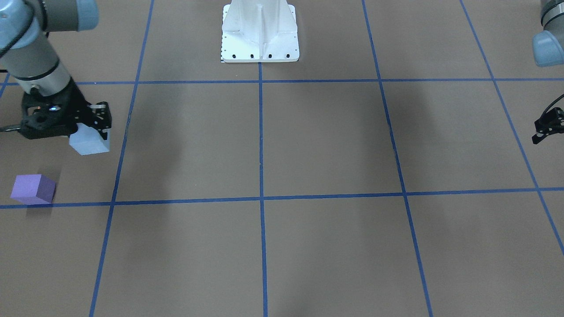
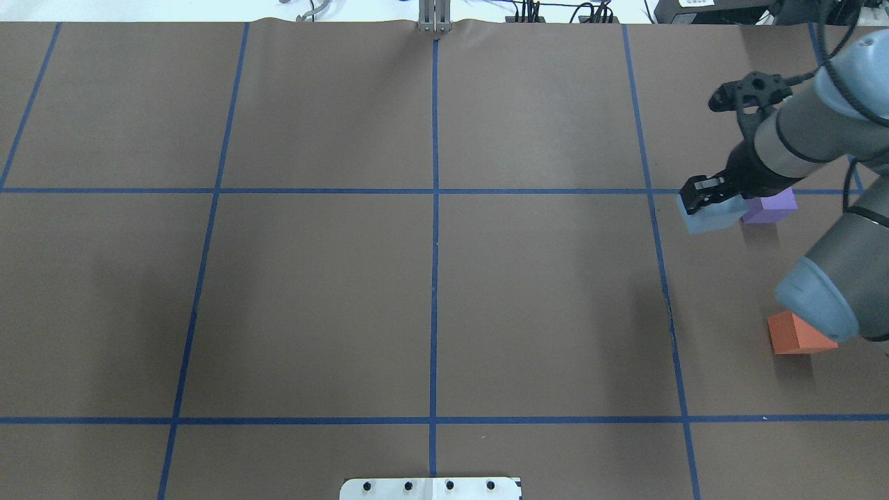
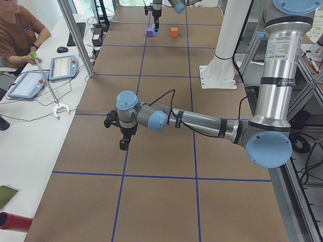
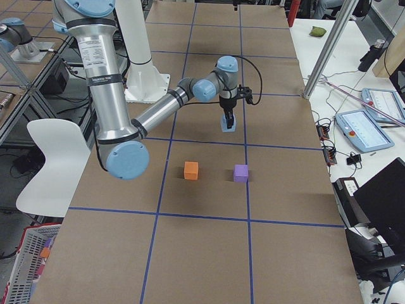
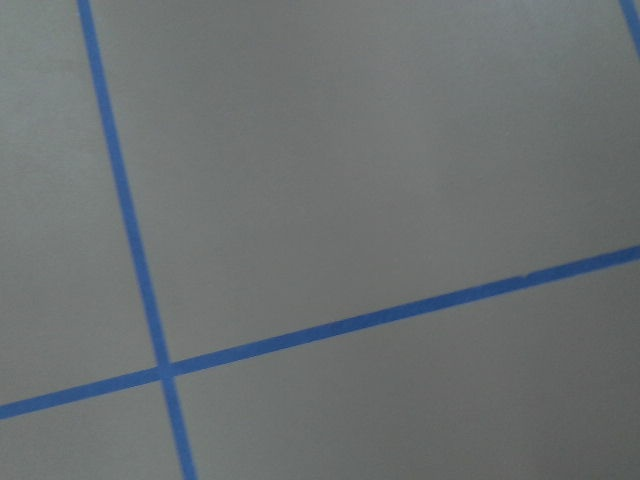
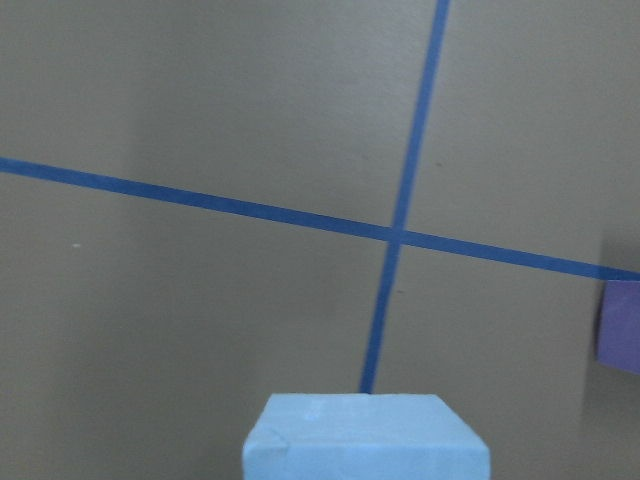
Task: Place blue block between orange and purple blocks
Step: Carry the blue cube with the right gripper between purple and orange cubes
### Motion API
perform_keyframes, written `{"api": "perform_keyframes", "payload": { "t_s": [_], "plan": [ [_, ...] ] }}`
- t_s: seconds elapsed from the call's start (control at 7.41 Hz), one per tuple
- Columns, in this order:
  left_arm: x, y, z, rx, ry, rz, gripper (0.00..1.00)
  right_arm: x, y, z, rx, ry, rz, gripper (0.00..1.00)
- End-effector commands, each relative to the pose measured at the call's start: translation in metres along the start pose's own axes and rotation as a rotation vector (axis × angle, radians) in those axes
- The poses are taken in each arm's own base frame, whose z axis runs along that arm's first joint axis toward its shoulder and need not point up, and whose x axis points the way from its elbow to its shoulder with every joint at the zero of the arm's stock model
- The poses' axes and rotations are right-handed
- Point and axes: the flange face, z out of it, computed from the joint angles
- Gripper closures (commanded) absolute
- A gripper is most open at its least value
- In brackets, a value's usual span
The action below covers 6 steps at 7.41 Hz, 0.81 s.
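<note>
My right gripper (image 2: 703, 196) clamped on blue block (image 2: 708, 217), near purple block (image 2: 771, 206), not yet between it and orange block (image 2: 795, 333). I judge it light, stiff, probably foam; hold flat opposite faces. Left gripper (image 1: 546, 127): can't tell finger state.

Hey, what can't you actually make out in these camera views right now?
Orange block: overhead view, the right arm's elbow covers one corner; hidden behind the arm in the front-facing view.
Left hand: front-facing view, cut by the edge.
</note>
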Motion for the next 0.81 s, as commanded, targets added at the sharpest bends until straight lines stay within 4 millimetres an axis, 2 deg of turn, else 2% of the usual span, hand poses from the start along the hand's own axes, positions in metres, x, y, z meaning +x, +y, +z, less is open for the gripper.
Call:
{"api": "perform_keyframes", "payload": {
  "t_s": [0.0,0.13,0.27,0.54,0.67],
  "plan": [
    [-0.037,0.047,0.025,-0.061,-0.020,-0.050,0.00,0.101,0.021,0.029,-0.015,-0.077,0.028,1.00],
    [-0.034,0.037,0.022,-0.055,-0.019,-0.054,0.00,0.123,0.022,0.040,-0.030,-0.053,0.019,1.00],
    [-0.035,0.038,0.023,-0.058,-0.021,-0.057,0.00,0.140,0.024,0.062,-0.064,-0.026,0.049,1.00],
    [-0.035,0.036,0.024,-0.060,-0.021,-0.057,0.00,0.149,0.029,0.071,-0.083,-0.009,0.111,1.00],
    [-0.036,0.036,0.025,-0.063,-0.021,-0.059,0.00,0.143,0.030,0.075,-0.093,-0.006,0.184,1.00]
  ]
}}
